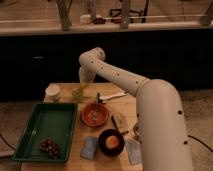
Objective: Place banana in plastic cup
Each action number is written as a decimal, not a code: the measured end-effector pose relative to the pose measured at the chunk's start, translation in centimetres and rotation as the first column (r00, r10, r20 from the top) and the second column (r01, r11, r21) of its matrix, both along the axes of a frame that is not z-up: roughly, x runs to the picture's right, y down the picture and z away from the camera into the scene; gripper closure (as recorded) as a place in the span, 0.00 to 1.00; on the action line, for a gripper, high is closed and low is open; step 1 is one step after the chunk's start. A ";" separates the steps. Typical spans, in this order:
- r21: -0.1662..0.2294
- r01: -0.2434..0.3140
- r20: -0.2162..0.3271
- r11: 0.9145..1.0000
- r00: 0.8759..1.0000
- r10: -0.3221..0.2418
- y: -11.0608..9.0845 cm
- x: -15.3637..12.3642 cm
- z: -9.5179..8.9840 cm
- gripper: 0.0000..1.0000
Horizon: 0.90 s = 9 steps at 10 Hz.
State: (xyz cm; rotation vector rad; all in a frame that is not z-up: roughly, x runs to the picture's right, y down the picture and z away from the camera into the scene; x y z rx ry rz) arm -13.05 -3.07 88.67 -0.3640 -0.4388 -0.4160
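The gripper (pixel 85 84) hangs at the far end of the table (pixel 75 155), just above the plastic cup (pixel 78 93), which stands at about three o'clock from the white cup (pixel 52 91). Its jaws are clenched, most likely around the banana, though the fruit cannot be made out here. The risk, as I judge it, is a release slightly off the rim, letting the banana tip the light cup or roll toward the orange bowl (pixel 95 115) at five o'clock.
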 end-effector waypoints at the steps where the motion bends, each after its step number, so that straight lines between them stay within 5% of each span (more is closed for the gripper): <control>1: 0.000 0.000 0.004 1.000 1.000 0.000 0.0 -0.1 0.1 0.99; 9: -0.008 0.000 0.059 1.000 0.998 0.001 0.2 -1.6 0.4 0.99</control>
